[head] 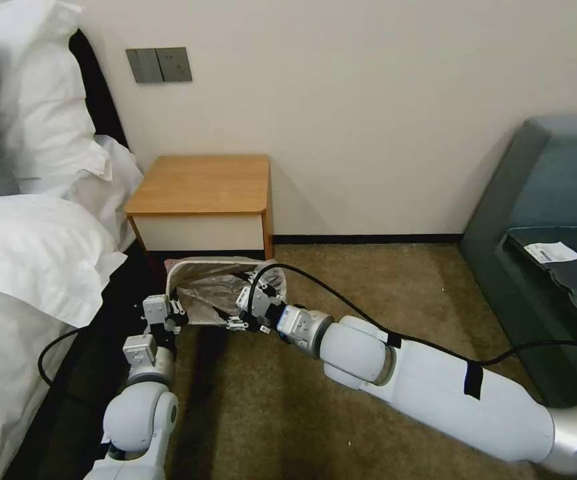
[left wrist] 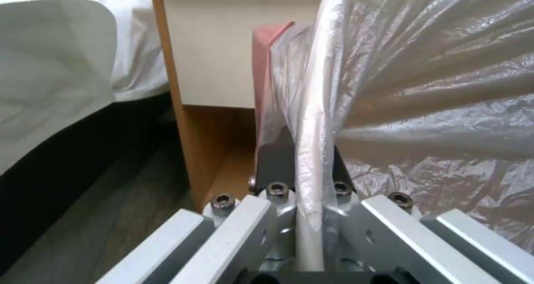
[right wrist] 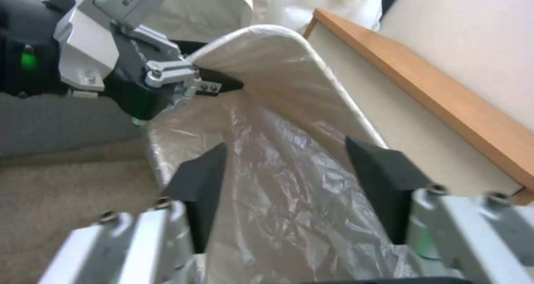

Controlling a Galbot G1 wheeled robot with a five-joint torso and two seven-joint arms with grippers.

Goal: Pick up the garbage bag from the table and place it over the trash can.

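Both grippers at the lined trash can (head: pixel 183 270)

The left gripper (left wrist: pixel 305 179) is clamped on the rim and garbage bag (right wrist: pixel 267 184); the right gripper (right wrist: pixel 289 192) is spread apart above the crinkly, translucent, pink-edged plastic, before the table (head: pixel 201 183).

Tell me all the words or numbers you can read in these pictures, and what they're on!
No text here can be read.
White paper slip on the dark grey sofa: printed lines, too small to read.
Small white stickers on the right gripper: marks too tiny to read.
Grey label plate on the left gripper, seen from the right wrist view: lettering, too blurred to read.
Grey wall switch plates: no writing seen.
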